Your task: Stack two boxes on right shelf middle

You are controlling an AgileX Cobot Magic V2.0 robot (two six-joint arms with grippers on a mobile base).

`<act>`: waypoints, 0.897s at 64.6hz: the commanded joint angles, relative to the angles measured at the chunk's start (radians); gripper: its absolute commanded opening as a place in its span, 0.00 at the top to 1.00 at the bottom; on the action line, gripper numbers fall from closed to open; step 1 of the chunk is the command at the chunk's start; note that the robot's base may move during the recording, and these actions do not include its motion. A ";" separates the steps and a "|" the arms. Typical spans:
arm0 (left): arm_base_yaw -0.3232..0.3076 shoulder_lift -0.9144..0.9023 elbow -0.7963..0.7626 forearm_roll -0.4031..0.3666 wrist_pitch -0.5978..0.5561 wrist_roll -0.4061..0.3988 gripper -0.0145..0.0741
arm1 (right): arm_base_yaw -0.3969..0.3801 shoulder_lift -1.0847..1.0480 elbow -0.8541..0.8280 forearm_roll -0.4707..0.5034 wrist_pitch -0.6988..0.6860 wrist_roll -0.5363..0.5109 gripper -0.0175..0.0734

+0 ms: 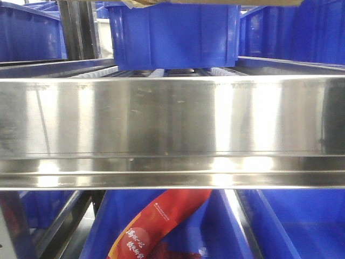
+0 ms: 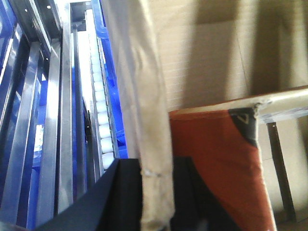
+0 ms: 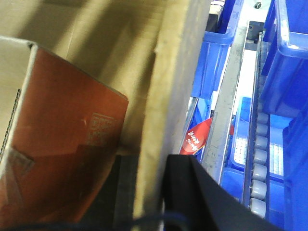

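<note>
The open brown cardboard box (image 2: 211, 62) holds a smooth red carton (image 2: 216, 163); the left gripper (image 2: 155, 192) pinches one rough wall, the right gripper (image 3: 153, 192) the other; the box is beside the shiny steel shelf (image 1: 172, 116), its white rollers (image 2: 102, 130) and blue plastic bins (image 1: 172, 32).

blue bin (image 1: 172, 35): top centre, upper level | more blue bins (image 1: 302, 32): at its right | lower blue bin (image 1: 215, 232): holds curved red packet (image 1: 156, 226), white Chinese lettering | orange-red carton (image 3: 72, 134): printed QR code, taped corner
</note>
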 commanded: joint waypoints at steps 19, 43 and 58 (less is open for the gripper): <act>-0.007 -0.012 -0.014 -0.029 -0.059 0.003 0.96 | 0.000 -0.010 -0.010 0.010 -0.048 -0.009 0.98; -0.007 -0.012 -0.014 -0.029 -0.059 0.003 0.96 | 0.000 -0.010 -0.010 0.010 -0.048 -0.009 0.98; -0.007 -0.012 -0.014 -0.029 -0.059 0.003 0.96 | 0.000 -0.010 -0.010 0.010 -0.048 -0.009 0.98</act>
